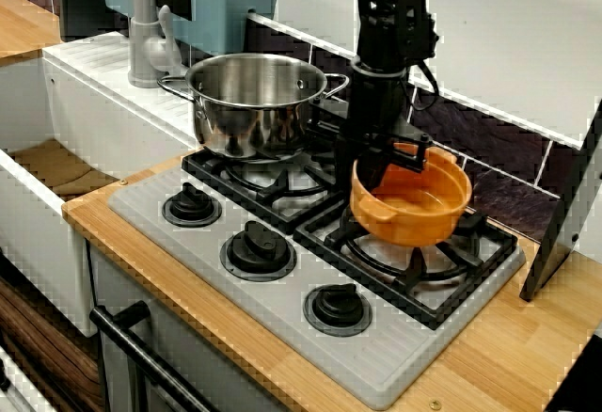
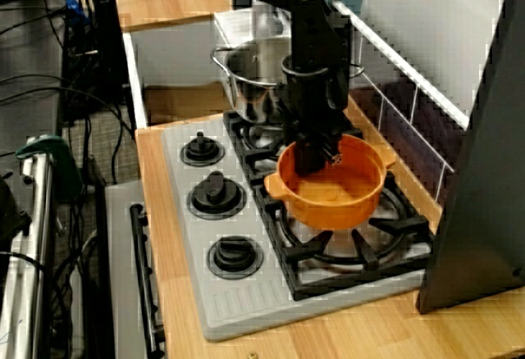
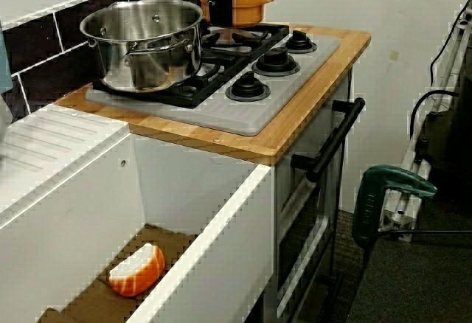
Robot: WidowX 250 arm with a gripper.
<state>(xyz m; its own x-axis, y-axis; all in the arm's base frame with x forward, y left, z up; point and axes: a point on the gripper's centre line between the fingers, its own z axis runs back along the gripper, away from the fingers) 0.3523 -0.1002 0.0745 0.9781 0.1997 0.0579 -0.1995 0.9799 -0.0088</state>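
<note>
The orange pot (image 1: 419, 210) hangs from the gripper (image 1: 378, 169), whose fingers come straight down and are clamped over the pot's rim on the sink-facing side, one inside the bowl and one outside. Gripped at one edge only, it sits slightly tilted over the burner grate (image 1: 442, 280) directly beneath the gripper; in the view facing the wall tiles it looks raised off the grate, though whether its base touches cannot be told. Just beside the gripper, toward the sink, one steel pot (image 1: 254, 102) stands upright on the other burner, close to the arm but apart from the orange pot. That makes two pots, one to each of two burners. In front of the gripper, away from the wall, three black knobs (image 1: 257, 247) run in a row. Well beyond the steel pot, the sink (image 3: 221, 212) holds a single orange-and-white piece (image 3: 136, 270).
</note>
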